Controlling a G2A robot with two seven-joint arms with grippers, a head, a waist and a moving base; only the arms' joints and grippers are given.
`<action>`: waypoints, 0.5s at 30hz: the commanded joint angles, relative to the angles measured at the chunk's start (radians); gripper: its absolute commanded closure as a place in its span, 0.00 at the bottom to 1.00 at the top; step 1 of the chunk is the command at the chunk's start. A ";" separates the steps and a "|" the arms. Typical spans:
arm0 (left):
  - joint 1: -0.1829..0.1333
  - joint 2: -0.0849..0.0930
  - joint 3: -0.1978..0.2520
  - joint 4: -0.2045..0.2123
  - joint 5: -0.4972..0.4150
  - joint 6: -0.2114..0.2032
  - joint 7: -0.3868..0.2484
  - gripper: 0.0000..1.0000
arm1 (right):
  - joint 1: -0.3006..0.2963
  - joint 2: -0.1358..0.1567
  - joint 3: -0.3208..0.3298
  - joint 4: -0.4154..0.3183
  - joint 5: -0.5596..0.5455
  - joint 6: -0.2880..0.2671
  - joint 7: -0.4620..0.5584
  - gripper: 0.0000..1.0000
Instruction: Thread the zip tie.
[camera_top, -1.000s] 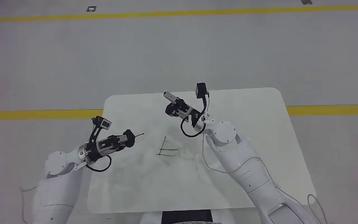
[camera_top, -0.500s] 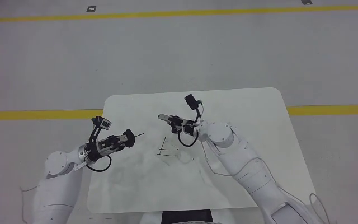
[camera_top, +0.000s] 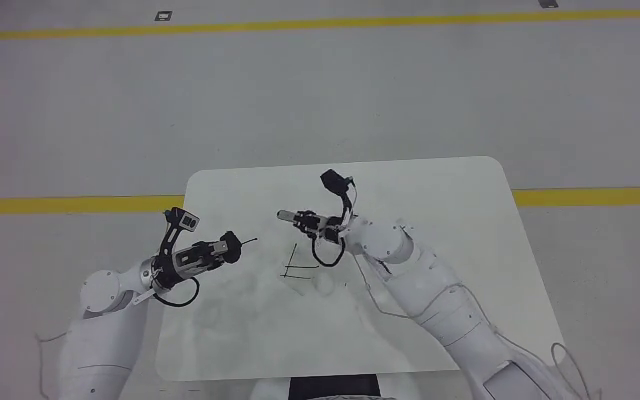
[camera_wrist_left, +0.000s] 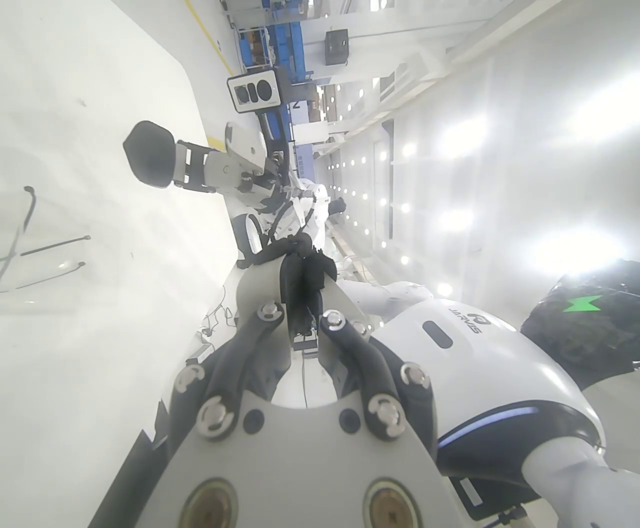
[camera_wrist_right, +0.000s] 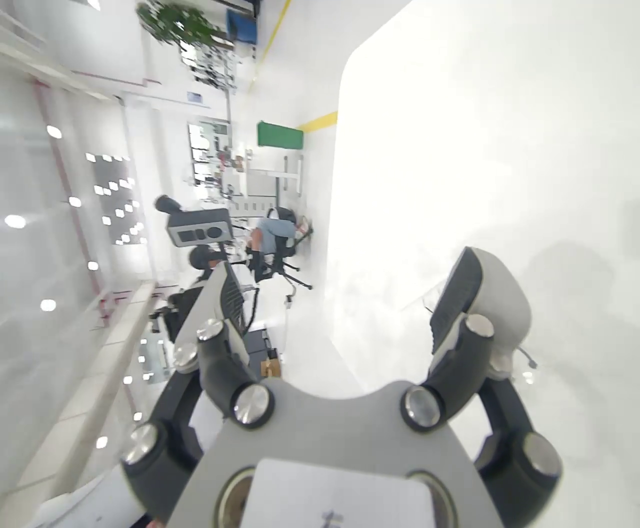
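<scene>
A few loose black zip ties (camera_top: 298, 267) lie near the middle of the white table (camera_top: 450, 200); the left wrist view shows them as thin strands (camera_wrist_left: 55, 244). My left gripper (camera_top: 232, 246) sits over the table's left edge, shut on a thin black zip tie (camera_top: 248, 240) whose tail points toward the centre. Seen from its own wrist, its fingers (camera_wrist_left: 300, 265) are pressed together. My right gripper (camera_top: 288, 215) hovers just behind the loose ties, open and holding nothing (camera_wrist_right: 345, 295). One tie's end (camera_wrist_right: 526, 355) peeks out beside its finger.
The table has rounded corners, with bare surface to the right and front of the ties. Yellow floor lines (camera_top: 80, 204) run behind and beside the table. Each arm's camera mount (camera_top: 337, 183) sticks up above its wrist.
My right gripper has swung from the back of the table leftward and forward, ending just behind the loose zip ties. The left arm has kept still with its zip tie.
</scene>
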 joint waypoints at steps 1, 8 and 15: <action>0.000 0.000 0.000 0.000 0.000 0.000 0.000 1.00 | 0.004 0.001 -0.021 -0.032 -0.057 0.059 0.018 0.00; 0.000 0.000 0.000 0.000 0.000 0.000 0.000 1.00 | 0.023 -0.001 -0.071 -0.056 -0.193 0.105 0.106 0.00; 0.000 0.000 0.000 0.000 0.000 0.000 0.000 1.00 | 0.061 -0.028 -0.111 -0.007 -0.324 0.105 0.283 0.00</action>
